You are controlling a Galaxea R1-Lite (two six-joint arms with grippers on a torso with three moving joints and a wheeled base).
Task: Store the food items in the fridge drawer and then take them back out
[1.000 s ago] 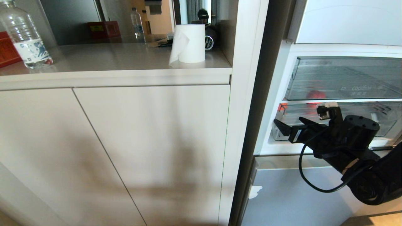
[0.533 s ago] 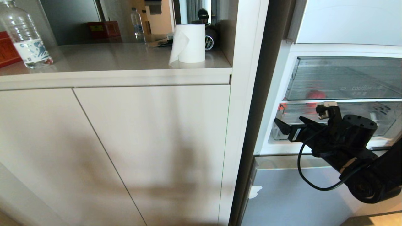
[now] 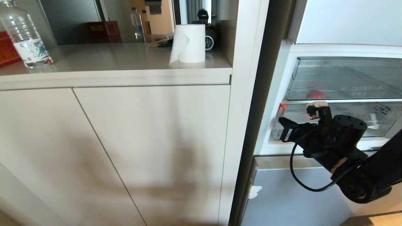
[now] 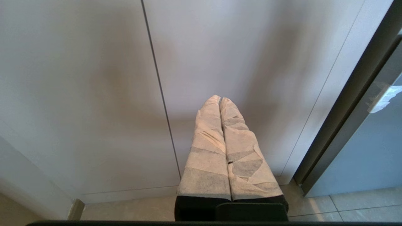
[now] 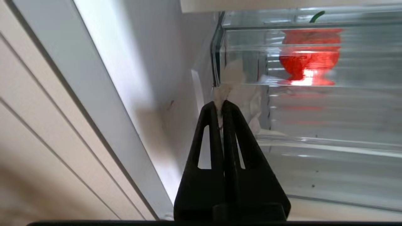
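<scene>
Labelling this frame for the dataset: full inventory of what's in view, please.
water bottle: 1, clear, counter far left
second bottle: 1, clear, counter rear
red box: 1, counter rear
paper towel roll: 1, white, counter edge by fridge
cabinet doors: 2, beige, under counter
coolBox drawer: 1, clear, upper fridge
fridge drawer: 1, clear, below coolBox
food item: 1 seen, red, green stem, inside fridge drawer
tape scrap: 1, white, drawer corner
left pincer: shut, facing cabinet
right pincer: shut on tape scrap

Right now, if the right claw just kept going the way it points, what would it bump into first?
Probably the white tape scrap on the fridge drawer corner; the shut right claw is already at it.
</scene>
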